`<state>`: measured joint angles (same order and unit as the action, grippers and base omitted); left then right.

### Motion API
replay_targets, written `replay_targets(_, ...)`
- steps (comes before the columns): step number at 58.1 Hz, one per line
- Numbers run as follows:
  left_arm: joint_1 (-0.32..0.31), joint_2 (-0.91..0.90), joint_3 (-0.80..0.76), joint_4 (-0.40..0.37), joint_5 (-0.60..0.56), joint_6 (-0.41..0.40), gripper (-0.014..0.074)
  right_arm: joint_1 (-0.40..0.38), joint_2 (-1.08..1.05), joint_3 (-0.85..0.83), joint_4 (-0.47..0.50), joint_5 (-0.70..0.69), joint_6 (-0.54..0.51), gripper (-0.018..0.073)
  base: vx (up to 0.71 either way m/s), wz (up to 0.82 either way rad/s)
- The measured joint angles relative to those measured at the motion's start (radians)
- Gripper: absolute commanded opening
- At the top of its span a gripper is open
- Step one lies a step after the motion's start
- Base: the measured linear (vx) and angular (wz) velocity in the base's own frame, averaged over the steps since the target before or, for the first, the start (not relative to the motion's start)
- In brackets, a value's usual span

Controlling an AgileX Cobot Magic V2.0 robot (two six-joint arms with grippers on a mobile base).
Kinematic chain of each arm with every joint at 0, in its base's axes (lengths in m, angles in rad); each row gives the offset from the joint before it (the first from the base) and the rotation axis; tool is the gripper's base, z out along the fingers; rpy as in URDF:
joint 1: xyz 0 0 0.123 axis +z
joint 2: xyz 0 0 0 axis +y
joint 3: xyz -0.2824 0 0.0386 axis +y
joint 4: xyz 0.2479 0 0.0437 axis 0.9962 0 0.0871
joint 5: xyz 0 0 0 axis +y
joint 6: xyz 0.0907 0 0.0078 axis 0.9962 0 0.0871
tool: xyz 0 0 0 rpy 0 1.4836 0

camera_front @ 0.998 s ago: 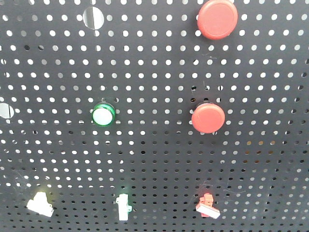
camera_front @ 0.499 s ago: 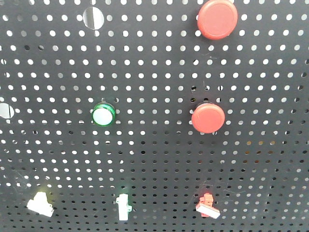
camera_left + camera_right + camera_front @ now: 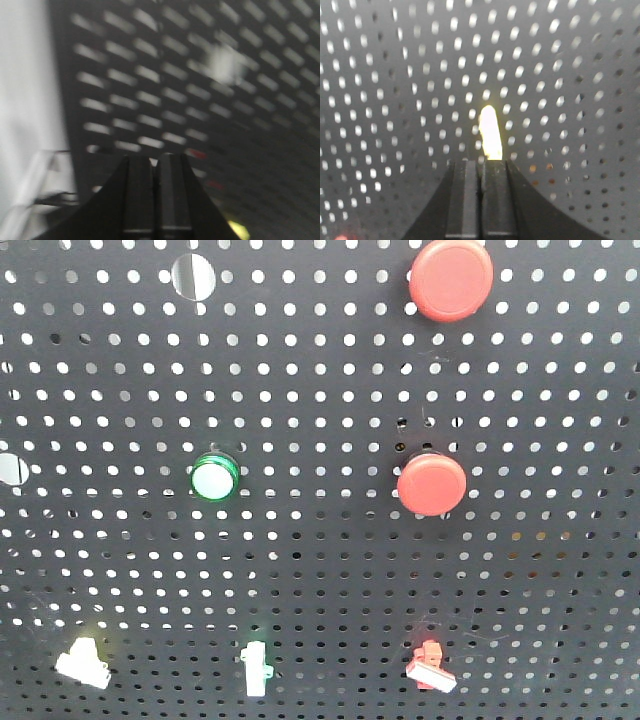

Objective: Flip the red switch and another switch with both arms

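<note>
Approach stage, by my judgement: neither lever shows any sign of contact, and no arm appears in the front view. The red switch [image 3: 430, 667] sits low on the right of the pegboard panel [image 3: 310, 380], below the lower red push button [image 3: 432, 483] and the upper red push button [image 3: 450, 278]. The white switch [image 3: 82, 662] with the faint yellow base sits low on the left, with the upright white toggle [image 3: 256, 668] between the two and the round green button [image 3: 214, 478] higher up. The left gripper [image 3: 155, 159] faces the panel with its jaws pressed together and nothing between them; that view is too blurred to identify a target. The right gripper [image 3: 481, 162] is likewise closed and empty, its tips just below a yellow glow [image 3: 490, 132] whose identity I cannot tell. The next move calls for each closed tip to be brought against the side of its own lever and pushed across, clear of the neighbouring toggle and buttons. No container of any kind is in view.
</note>
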<state>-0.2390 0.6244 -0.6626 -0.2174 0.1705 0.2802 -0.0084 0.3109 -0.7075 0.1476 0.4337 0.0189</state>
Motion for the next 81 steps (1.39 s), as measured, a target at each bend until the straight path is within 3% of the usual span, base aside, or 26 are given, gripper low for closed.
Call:
replay_targets(5, -0.067, 0.047, 0.000, -0.045, 0.002, 0.048, 0.0003, 0.000, 0.002, 0.000, 0.003, 0.004, -0.028, -0.0006, 0.00, 0.00)
replay_targets(12, -0.103, 0.094, 0.000, -0.064, 0.002, 0.086, 0.0003, 0.000, 0.002, 0.000, 0.003, 0.004, -0.060, -0.0006, 0.00, 0.00)
replay_targets(54, -0.106, 0.135, 0.099, -0.078, -0.059, 0.092, 0.0003, 0.000, 0.002, 0.000, 0.004, 0.005, -0.077, -0.0006, 0.00, 0.00)
replay_targets(81, -0.107, 0.206, 0.050, -0.079, 0.001, 0.092, 0.0003, 0.000, 0.002, 0.000, 0.005, 0.010, -0.078, -0.0006, 0.00, 0.00)
